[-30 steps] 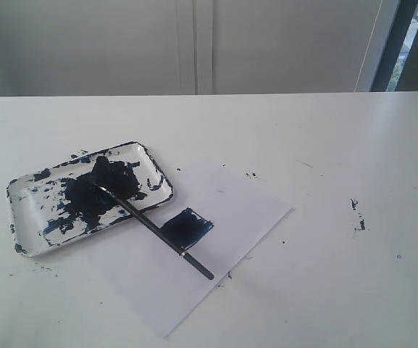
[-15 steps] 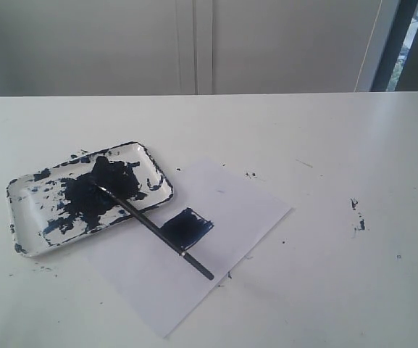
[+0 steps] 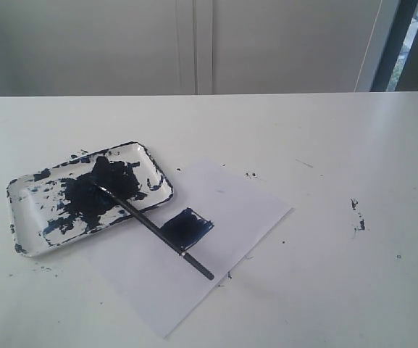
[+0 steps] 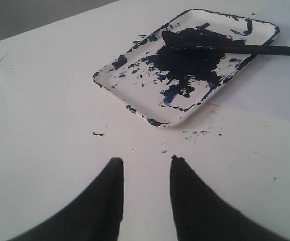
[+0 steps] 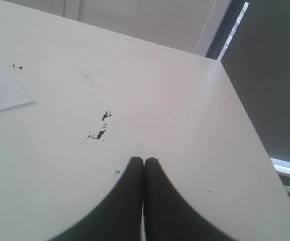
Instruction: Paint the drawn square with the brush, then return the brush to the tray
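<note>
Since thin black brush (image 3: 154, 230) rested on smeared white tray (image 3: 27, 208), nine o'clock from blue-filled square (image 3: 188, 226), seemingly nothing remained; left gripper (image 4: 146, 161) parted, right gripper (image 5: 143, 161) closed, both empty

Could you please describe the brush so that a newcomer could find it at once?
On the white table, find the paint-smeared tray. The brush lies tip in its paint, handle out over the paper sheet beside the blue square. It is the only long thin black stick.
</note>
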Available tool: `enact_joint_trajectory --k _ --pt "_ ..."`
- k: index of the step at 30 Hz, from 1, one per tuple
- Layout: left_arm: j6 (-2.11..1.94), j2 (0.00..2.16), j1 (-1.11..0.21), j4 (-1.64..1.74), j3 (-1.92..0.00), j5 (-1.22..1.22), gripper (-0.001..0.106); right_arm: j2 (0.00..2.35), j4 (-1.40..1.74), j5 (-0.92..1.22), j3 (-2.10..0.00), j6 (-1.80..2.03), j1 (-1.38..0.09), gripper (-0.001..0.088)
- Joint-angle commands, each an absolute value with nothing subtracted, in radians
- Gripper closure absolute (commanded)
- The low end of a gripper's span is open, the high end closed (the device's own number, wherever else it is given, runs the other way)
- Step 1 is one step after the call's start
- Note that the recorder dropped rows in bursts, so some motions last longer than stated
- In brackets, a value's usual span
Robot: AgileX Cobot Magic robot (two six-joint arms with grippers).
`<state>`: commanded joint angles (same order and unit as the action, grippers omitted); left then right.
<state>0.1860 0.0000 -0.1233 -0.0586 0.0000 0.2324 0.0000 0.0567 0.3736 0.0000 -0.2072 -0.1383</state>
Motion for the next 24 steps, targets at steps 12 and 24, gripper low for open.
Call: enact_joint_trajectory --k 12,24 --pt "0.023 0.0 -0.123 -0.059 0.0 0.307 0.068 0.0 0.057 0.429 0.0 -0.207 -0.138 0.0868" --pt "0.018 0.0 -0.123 -0.059 0.0 0.299 0.068 0.0 0.052 0.422 0.0 -0.207 -0.138 0.0868"
